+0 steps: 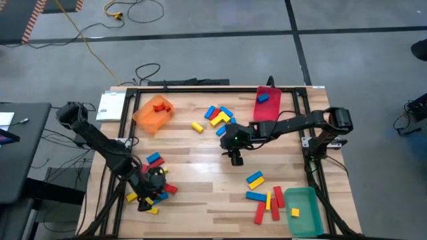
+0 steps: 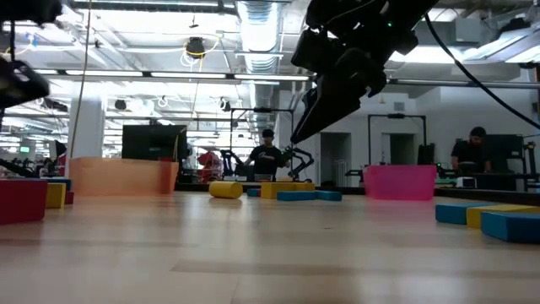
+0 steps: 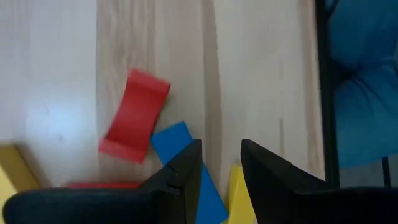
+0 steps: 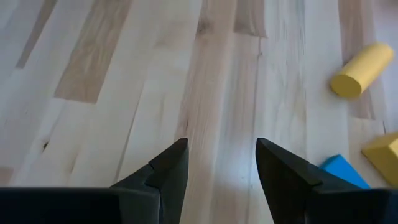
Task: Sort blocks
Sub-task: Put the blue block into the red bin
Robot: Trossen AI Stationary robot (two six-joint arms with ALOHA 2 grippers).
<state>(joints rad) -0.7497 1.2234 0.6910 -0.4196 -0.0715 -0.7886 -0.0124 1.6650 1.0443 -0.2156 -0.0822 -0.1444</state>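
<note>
Small red, blue and yellow blocks lie flat in three groups: near left (image 1: 155,190), far centre (image 1: 217,117) and near right (image 1: 264,197). My left gripper (image 1: 153,181) hovers over the near-left group, open by a narrow gap (image 3: 221,163). Through that gap I see wood and parts of two blocks. A blue block (image 3: 177,142) lies beside one finger, a yellow block (image 3: 235,194) lies under the gap, and a red block (image 3: 135,116) lies just beyond. My right gripper (image 1: 235,159) hangs open above bare wood at mid-table (image 4: 221,160), slanting down and well clear of the top (image 2: 302,131).
An orange bin (image 1: 152,113) holding a red block stands far left. A red bin (image 1: 268,105) with a blue block stands far right, and a green bin (image 1: 304,212) with a yellow block near right. A yellow cylinder (image 4: 362,70) lies ahead of my right gripper. A black frame rims the table.
</note>
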